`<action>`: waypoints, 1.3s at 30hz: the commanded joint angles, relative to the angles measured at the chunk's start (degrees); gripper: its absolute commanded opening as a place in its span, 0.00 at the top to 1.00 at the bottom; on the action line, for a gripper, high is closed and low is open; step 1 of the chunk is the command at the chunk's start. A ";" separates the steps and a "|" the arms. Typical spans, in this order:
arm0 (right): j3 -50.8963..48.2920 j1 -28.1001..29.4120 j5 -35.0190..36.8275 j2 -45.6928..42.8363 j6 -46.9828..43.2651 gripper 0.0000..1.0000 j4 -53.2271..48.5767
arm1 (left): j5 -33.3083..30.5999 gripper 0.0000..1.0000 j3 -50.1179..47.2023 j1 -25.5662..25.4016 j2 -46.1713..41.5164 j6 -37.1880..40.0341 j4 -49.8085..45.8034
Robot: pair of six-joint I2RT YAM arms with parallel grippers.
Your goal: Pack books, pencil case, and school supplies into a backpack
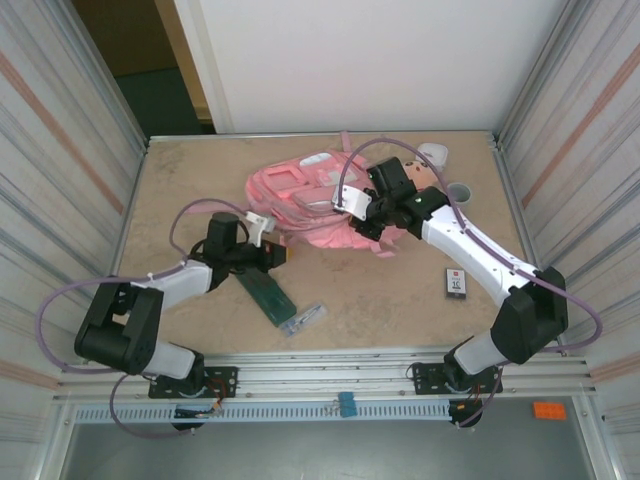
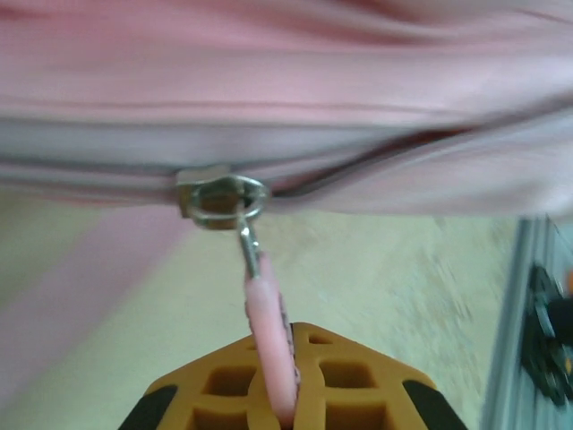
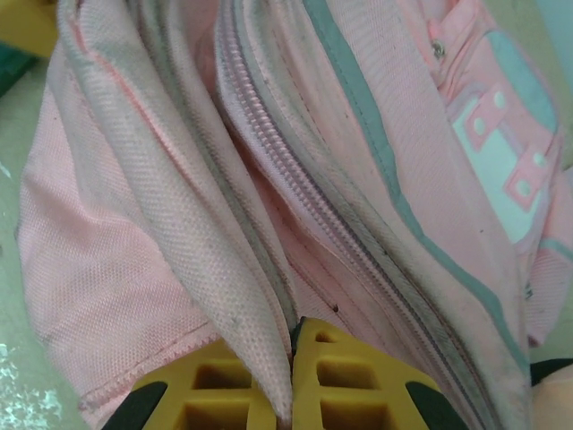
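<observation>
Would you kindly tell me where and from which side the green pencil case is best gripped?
Probably best across its narrow width near mid-length, coming straight down from above: the pencil case lies flat on the table with both long edges exposed, while the clear pen crowds its near end.

Large pink fabric backpack [image 1: 300,190] with pale panels, lying flat and crumpled toward the far middle of the counter [image 1: 190,175]. Pink zipper pull [image 2: 267,327] pinched in the left pincer [image 2: 285,394], and a fold of the bag's pink cloth clamped in the right pincer [image 3: 292,358]. Long, flat, dark green pencil case [image 1: 266,291] nearer, lying slantwise, apart from the bag. Slim clear bluish pen-like item [image 1: 302,319] just beside its near end. Small flat dark book with a pale label [image 1: 457,283] well off to the right.
</observation>
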 commanded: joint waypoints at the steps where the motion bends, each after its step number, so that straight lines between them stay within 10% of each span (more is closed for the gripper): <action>1: -2.08 0.08 4.78 -1.11 7.73 1.00 9.52 | 7.17 1.00 4.80 -4.34 -3.03 10.57 -7.43; 7: -6.20 0.44 5.76 -0.47 14.18 1.00 15.76 | 12.29 1.00 10.93 -9.02 -2.72 14.20 -13.67; 14: -9.39 2.49 0.83 -1.11 15.23 1.00 17.93 | 3.56 1.00 13.87 -14.66 -1.15 11.62 -15.88; 22: -10.32 0.61 -12.76 -7.15 -5.90 1.00 4.04 | -8.40 0.34 10.59 -14.02 -11.71 20.91 -21.50; 28: -9.20 -0.98 -17.29 -9.69 -20.54 1.00 -2.52 | -21.02 0.20 10.60 -13.22 -18.57 42.68 -27.65; 39: -4.19 -1.82 -18.75 -7.43 -27.26 1.00 -7.34 | -20.70 0.16 17.64 -10.84 -7.26 60.55 -29.73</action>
